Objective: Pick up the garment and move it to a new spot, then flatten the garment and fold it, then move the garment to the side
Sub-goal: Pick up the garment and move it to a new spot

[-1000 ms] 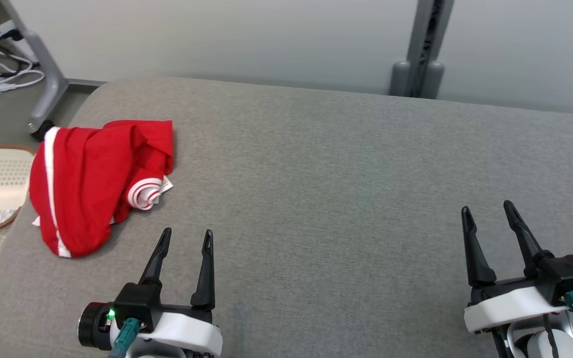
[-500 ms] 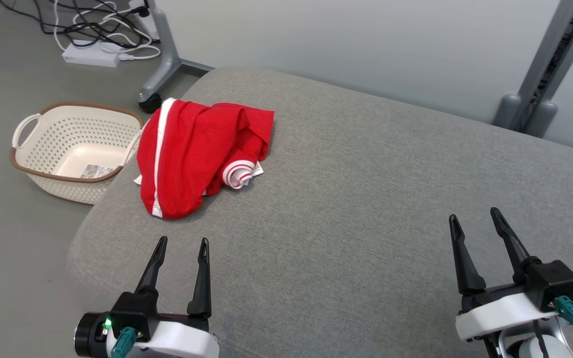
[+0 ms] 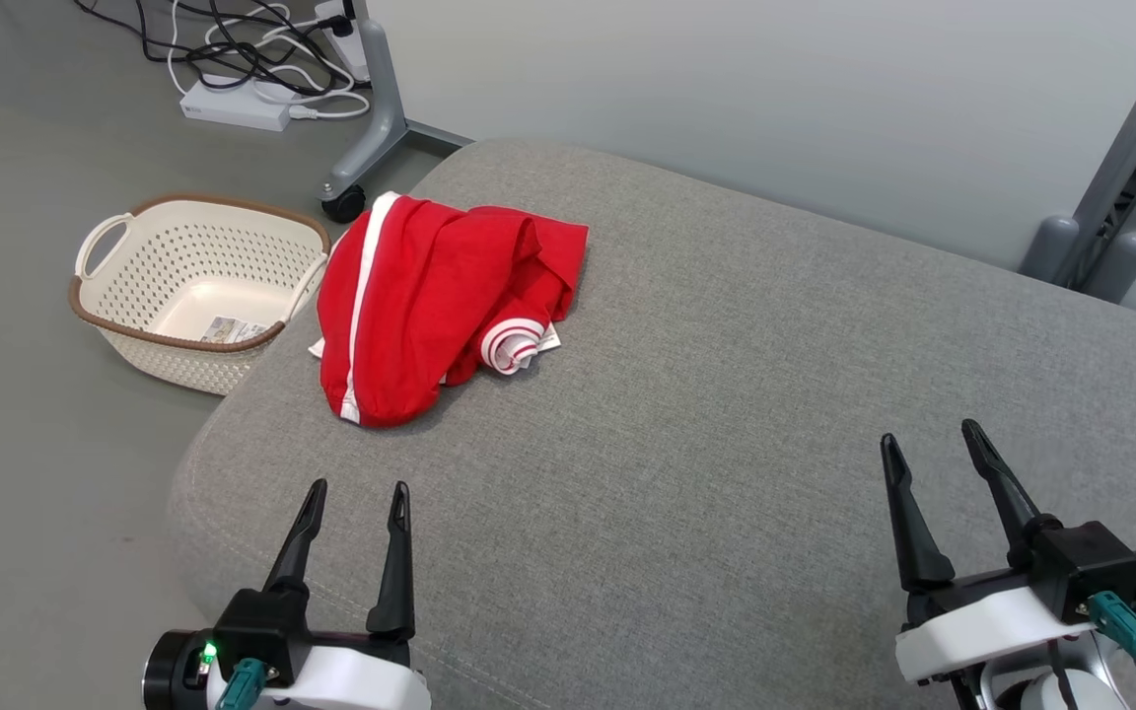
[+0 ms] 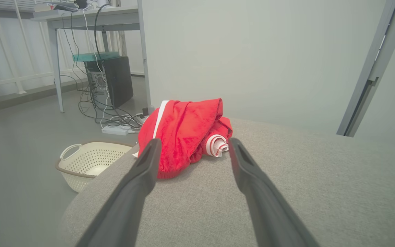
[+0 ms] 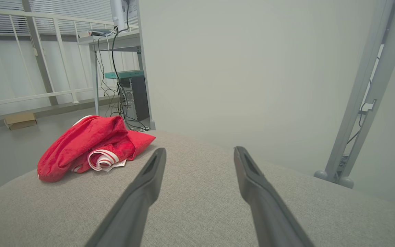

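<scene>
- Red garment (image 3: 440,306) with white stripes lies bunched in a heap on the far left corner of the grey cushion (image 3: 726,394), close to its left edge. Nothing is touching it.
- A rolled striped cuff (image 3: 511,347) sits on the heap's right side, with a white label poking out beside it.
- Left gripper (image 3: 358,488) hovers at the near left of the cushion, jaws spread wide and empty. In the left wrist view the heap sits dead ahead between its fingers.
- Right gripper (image 3: 929,432) is at the near right, well apart from the garment, also spread and empty.
- Basket (image 3: 193,202) is on the floor just left of the cushion, by the heap. Cables (image 3: 233,49) lie further back.
- Step in hand looks like the first pick, not yet begun.
- The left arm is the obvious one: go straight forward, then come down on the crown of the heap.
- Bite a thick fold of the body, not the cuff or label, which would likely just unroll.
- Approach from the near or right side. A push from there risks sliding it off the left edge into the basket, so close before nudging.
- Lift clear before carrying it to the open middle.
</scene>
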### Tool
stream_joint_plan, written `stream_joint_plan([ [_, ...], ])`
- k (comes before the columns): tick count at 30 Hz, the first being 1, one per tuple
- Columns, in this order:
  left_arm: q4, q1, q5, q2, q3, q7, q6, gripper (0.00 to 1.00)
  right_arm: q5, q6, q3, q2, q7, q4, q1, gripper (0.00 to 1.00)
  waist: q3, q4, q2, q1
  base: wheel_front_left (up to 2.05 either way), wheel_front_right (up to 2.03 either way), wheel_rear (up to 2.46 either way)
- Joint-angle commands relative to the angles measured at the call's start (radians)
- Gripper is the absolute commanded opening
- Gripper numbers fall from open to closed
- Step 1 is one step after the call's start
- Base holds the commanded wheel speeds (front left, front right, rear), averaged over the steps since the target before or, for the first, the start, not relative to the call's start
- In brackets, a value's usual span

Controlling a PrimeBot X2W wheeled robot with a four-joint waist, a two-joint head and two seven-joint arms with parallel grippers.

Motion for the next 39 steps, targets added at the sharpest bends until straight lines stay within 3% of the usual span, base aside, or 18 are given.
stream_joint_plan([
  [1,-0.005,0.007,0.002,0.004,0.006,-0.005,0.001,1.0,-0.002,0.002,0.001,-0.006,-0.006,0.004,-0.001,1.0,0.004,-0.005,0.0,0.0,0.0,0.0,0.0],
  [8,-0.011,-0.014,-0.023,0.004,0.026,-0.005,0.0,1.0,-0.027,0.002,0.01,-0.006,-0.006,-0.003,-0.012,1.0,0.045,-0.03,0.0,0.0,0.0,0.0,0.0],
  [13,0.059,-0.098,-0.014,0.005,0.068,-0.005,-0.044,1.0,-0.07,0.002,0.021,-0.015,-0.006,-0.042,-0.045,1.0,0.133,-0.066,0.0,0.0,0.0,0.0,0.0],
  [20,0.21,-0.304,-0.028,0.074,0.11,0.007,-0.129,1.0,-0.089,0.002,0.026,-0.047,-0.005,-0.106,-0.091,1.0,0.253,-0.11,0.0,0.0,0.0,0.0,0.0],
  [30,0.393,-0.638,-0.175,0.165,0.143,0.27,-0.218,1.0,-0.058,0.002,0.052,-0.091,0.035,-0.175,-0.141,1.0,0.385,-0.15,0.0,0.0,0.0,0.0,0.0],
  [39,0.531,-0.793,-0.233,0.247,0.141,0.448,-0.229,1.0,-0.064,0.002,0.077,-0.12,0.046,-0.199,-0.162,1.0,0.449,-0.188,0.0,0.0,0.0,0.0,0.0],
])
